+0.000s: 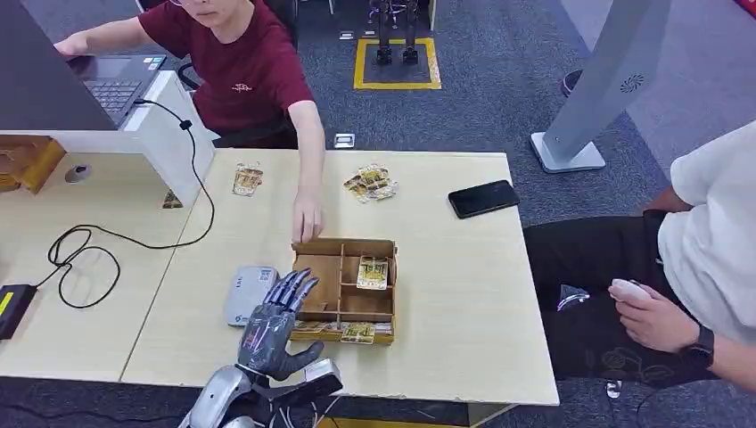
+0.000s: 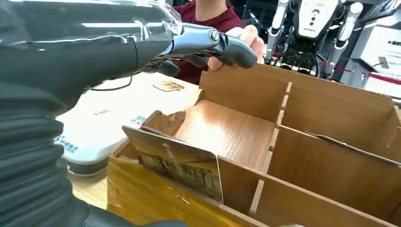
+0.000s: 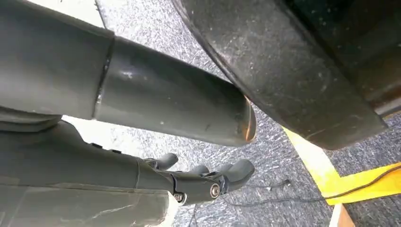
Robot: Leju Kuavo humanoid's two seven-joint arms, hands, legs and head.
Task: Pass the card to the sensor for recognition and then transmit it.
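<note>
hovering left hand (image 1: 275, 325) over box (image 1: 344, 290), fingers spread.

Bright even light, blurred wrist foregrounds

From high on our body we look forward and down across the desk (image 1: 446, 339), the divided cardboard box (image 1: 343, 285) near its front edge. Our left wrist camera sits close behind the left hand (image 1: 272, 325), facing low over that same box (image 2: 283, 156) toward the person's hand (image 2: 246, 40) on its far wall, also visible from above (image 1: 306, 218). Our right wrist camera looks down at grey carpet (image 3: 283, 156) past the right hand (image 3: 208, 182).
</note>
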